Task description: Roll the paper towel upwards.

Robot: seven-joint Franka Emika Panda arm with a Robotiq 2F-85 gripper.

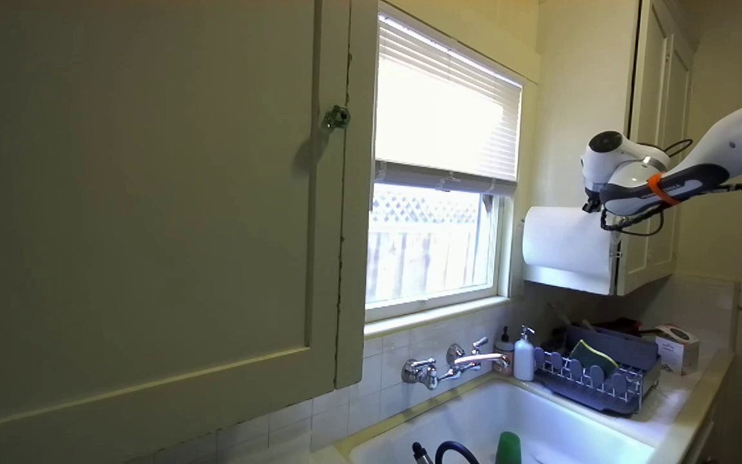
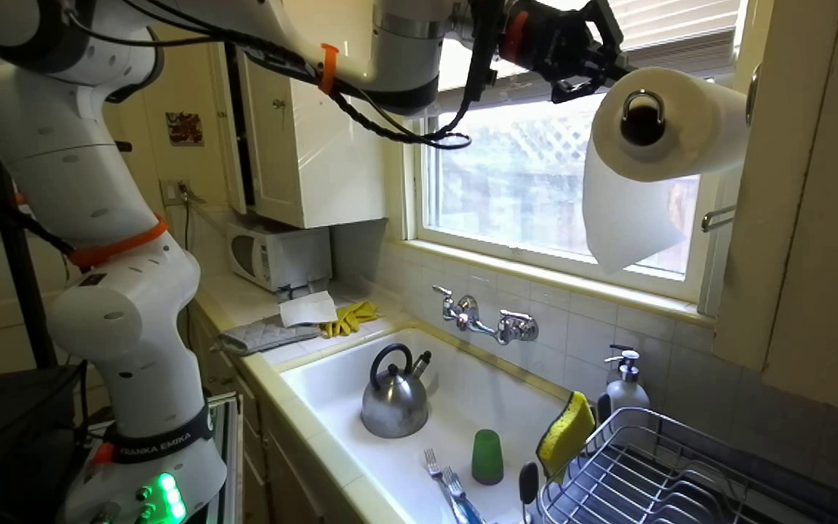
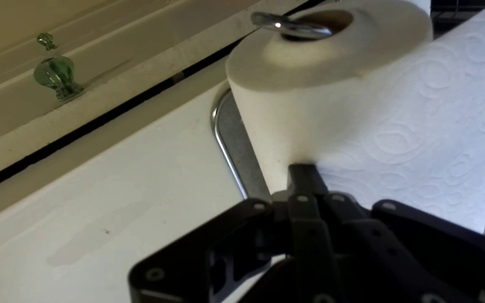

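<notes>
Paper towel roll (image 2: 703,135) lies on its side on a wire holder (image 2: 643,97) fixed by the wall cabinet (image 1: 583,96), near the window (image 1: 432,248); loose sheet (image 2: 617,218) hangs below it on the side away from the cabinet, so winding looks unfinished. Jaws closed, nothing seen between them; in the wrist view they appear to touch the roll's outer surface, how hard I can't tell. Handling, my read: roll is light, soft, a bit springy, should turn easily on the wire; embossed paper gives some grip but may slip under smooth tips. Sheet is limp, likely creases or tears, so no pinching or tugging. No grasp needed: best contact is the curved upper surface around mid-length, clear of the metal end, light pressure, dragging over the top toward the cabinet so the sheet lifts. Pushing harder risks denting the paper.
</notes>
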